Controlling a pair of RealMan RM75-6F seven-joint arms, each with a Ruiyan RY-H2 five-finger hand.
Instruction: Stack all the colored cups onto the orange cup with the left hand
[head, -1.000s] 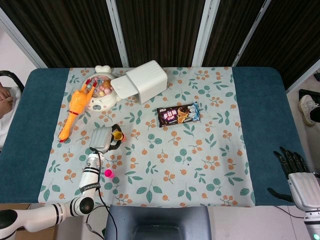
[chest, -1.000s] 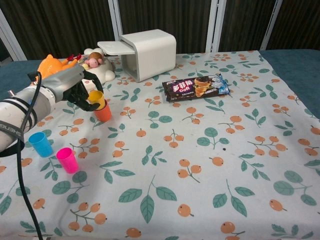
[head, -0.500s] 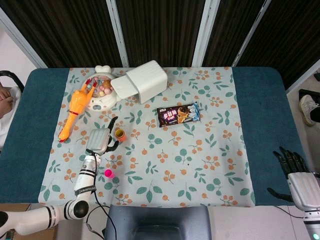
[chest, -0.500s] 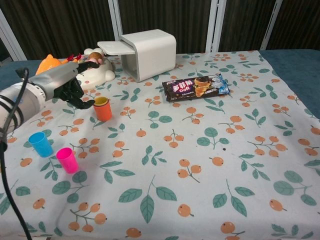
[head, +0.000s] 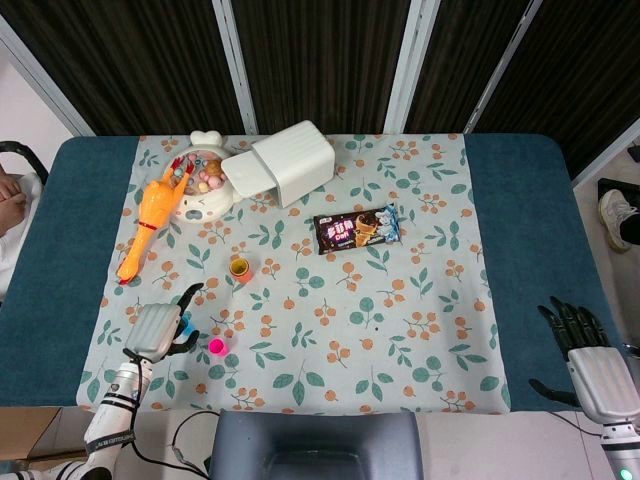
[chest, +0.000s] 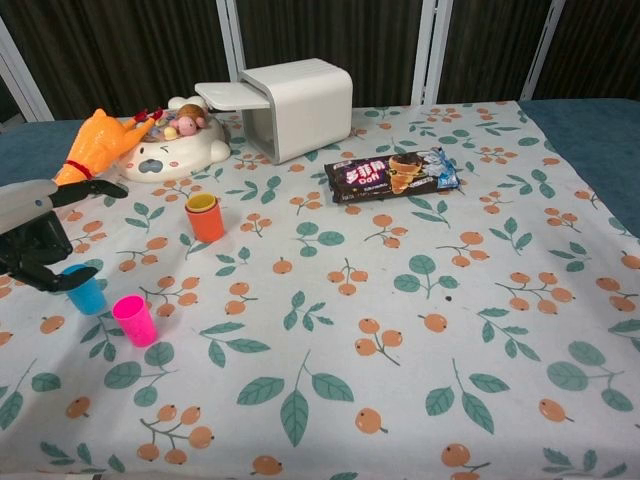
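The left hand (chest: 35, 245) has drawn back from the orange cup (chest: 205, 218), where a yellow cup (chest: 202, 201) now sits nested, and come down toward the near-left corner of the cloth. It hangs there with fingers spread and nothing in them, just over the blue cup (chest: 84, 290); in the chest view a fingertip reaches the cup's rim, though I cannot tell whether it touches. In the head view the blue cup is partly hidden under the hand.

Outward from the hand, the pink cup (chest: 134, 320) stands upright at about four o'clock, just beside the blue one. The orange stack lies at about three o'clock in the chest view, well apart from the hand. Both loose cups stand mouth up, their long axes vertical, so a grasp from the side looks the likely approach.

The right hand (head: 588, 350) rests open off the far right edge of the table, much farther from every cup than the left.

Beyond the stack are a rubber chicken (chest: 93, 146), a white box (chest: 294, 105) and a snack packet (chest: 394, 172).
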